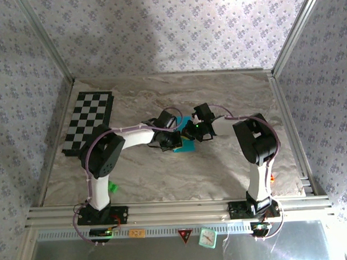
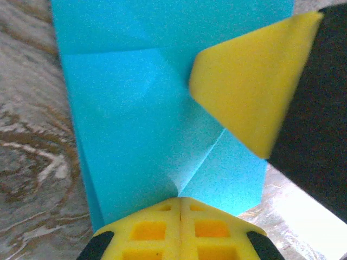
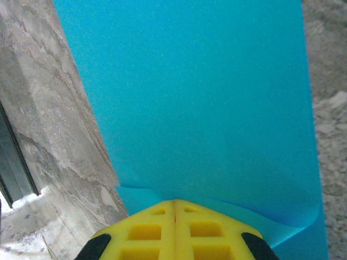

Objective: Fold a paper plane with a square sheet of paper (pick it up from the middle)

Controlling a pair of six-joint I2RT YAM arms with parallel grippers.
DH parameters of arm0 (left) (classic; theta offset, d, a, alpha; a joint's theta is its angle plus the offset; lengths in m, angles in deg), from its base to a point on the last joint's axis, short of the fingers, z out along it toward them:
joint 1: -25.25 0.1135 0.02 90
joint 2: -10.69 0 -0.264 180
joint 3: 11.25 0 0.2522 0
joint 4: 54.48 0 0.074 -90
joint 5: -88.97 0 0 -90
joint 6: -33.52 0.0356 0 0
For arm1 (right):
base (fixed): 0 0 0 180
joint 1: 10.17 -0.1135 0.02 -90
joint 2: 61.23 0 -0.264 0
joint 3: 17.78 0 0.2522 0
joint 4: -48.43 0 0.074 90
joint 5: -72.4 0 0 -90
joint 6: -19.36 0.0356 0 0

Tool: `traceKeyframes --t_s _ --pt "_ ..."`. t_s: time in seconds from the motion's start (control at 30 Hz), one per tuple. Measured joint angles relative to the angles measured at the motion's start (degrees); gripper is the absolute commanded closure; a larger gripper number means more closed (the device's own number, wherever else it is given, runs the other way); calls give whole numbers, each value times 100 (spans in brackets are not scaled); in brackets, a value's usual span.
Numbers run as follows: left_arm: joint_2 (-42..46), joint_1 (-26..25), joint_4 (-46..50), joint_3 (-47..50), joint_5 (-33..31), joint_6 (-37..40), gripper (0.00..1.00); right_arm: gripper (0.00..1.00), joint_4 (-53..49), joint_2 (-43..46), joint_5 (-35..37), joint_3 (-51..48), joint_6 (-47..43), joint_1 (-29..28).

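Paper, thin and bright cyan-blue, is found in the middle of the marbled table, where the two arms meet. It is well apart from the checkerboard mat at the far left and from the green block near the left base. The paper is partly folded. From the left wrist, overlapping flaps and sharp diagonal creases are seen, with a doubled edge along the left side. From the right wrist, one plain smooth panel is seen, its near edge bowed up slightly.

The left gripper is closed, its yellow ribbed fingers pressed together and its tips set where a diagonal crease runs out at the near edge. The right gripper is likewise closed, with its tips at the paper's edge. One of its yellow pads is seen lying over the folds from the left wrist. Whether a layer is nipped between either pair of fingers cannot be told.

The paper is judged to be very light and limp, easily slid over the smooth tabletop and easily marked by any stray pinch. The doubled, creased parts should be somewhat stiffer. A hold near the centre line, on stacked layers rather than a single loose flap, is judged safest. The soft ribbed pads should be enough to stop it slipping.
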Motion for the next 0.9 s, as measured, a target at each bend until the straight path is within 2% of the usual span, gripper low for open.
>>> traceKeyframes --t_s 0.5,0.9 --pt "0 0 44 -7 -122 -2 97 95 0 -15 -17 7 -4 11" --pt "223 192 -870 702 269 -354 97 95 13 -55 -129 4 -26 50"
